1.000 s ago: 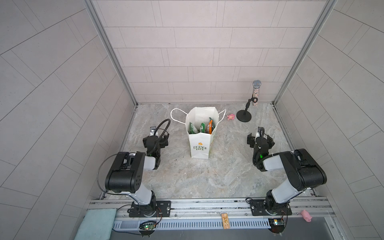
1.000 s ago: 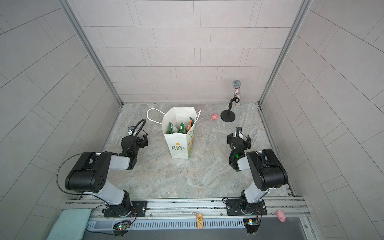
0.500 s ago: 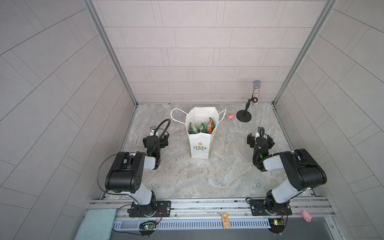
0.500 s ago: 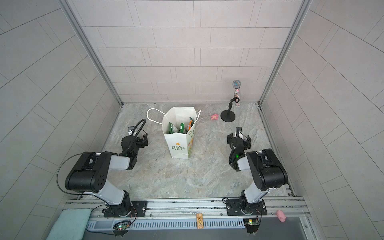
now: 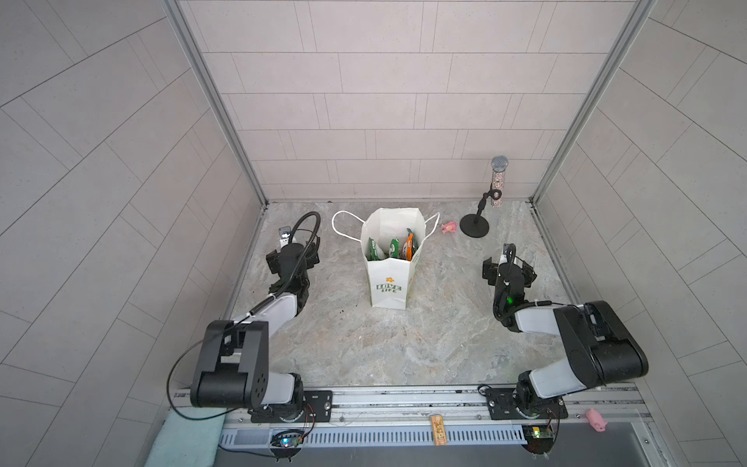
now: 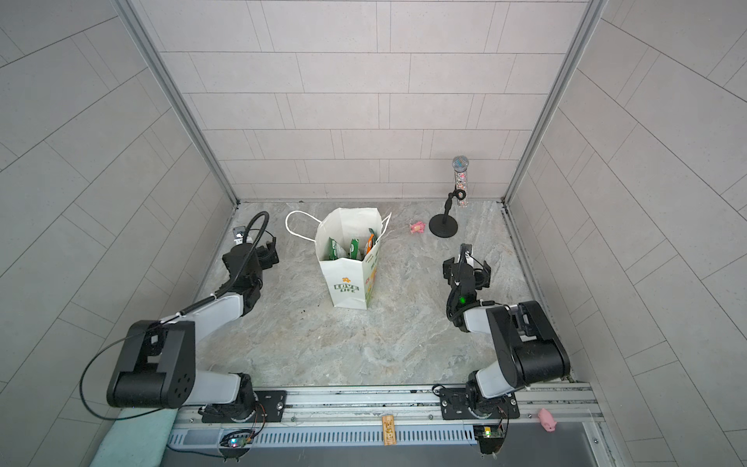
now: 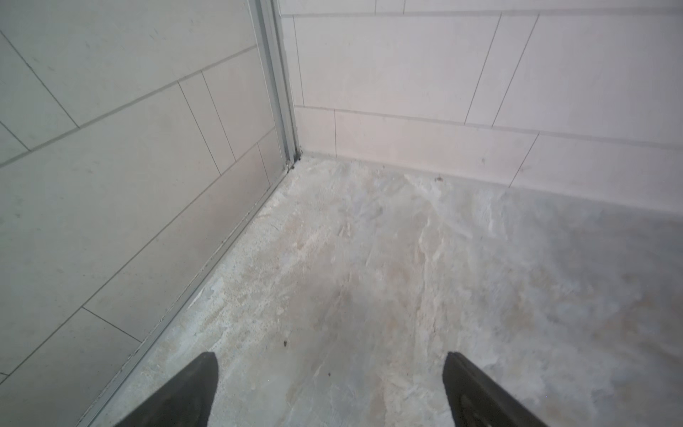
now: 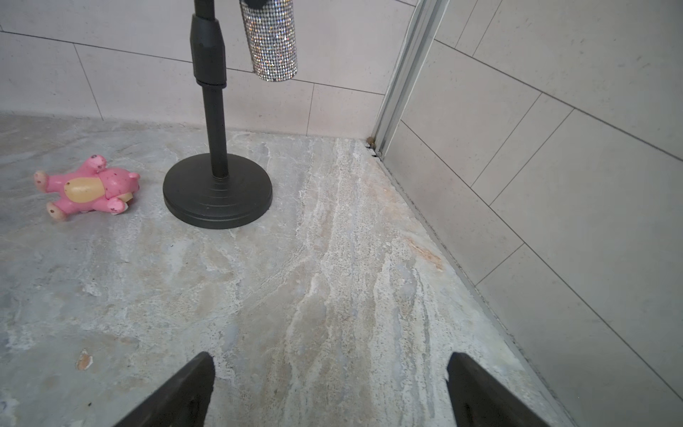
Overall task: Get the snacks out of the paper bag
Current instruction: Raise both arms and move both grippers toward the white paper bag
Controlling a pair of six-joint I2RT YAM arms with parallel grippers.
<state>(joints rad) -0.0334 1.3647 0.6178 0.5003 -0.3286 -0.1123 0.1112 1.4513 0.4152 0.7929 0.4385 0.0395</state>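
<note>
While the glossy snack packets (image 5: pixel 390 247) stood on end inside the tall white paper bag (image 5: pixel 389 283) with its green "LOVE LIFE" lettering, you had none of them out yet. Green packets showed at the left and middle of the mouth, and an orange one on the side toward your right arm. The bag stood upright, long axis vertical, mouth open upward, toward the back of the marbled grey desk (image 5: pixel 364 347) and between your two arms.

Your left claw (image 7: pixel 330 356) was spread wide and empty, low over bare desk, facing the far left corner. The bag lay off to its right, outside its wrist view. Your right claw (image 8: pixel 330 356) was likewise wide and empty, facing the far right corner, with the bag off to its left and unseen by its camera. In both top views the left claw seemed somewhat nearer the bag, though neither was close. The coming move, as I judged it, turned on this: either claw would have to swing inward, rise above the rim, then come down along the bag's upright axis, since the packets could be reached only from the top.

Beyond the right claw, a pink toy figure (image 8: pixel 88 188) lay between the bag and the black round-based stand (image 8: pixel 218 192) that carried a glittery microphone (image 8: pixel 271 40), just beside the stand's base.
</note>
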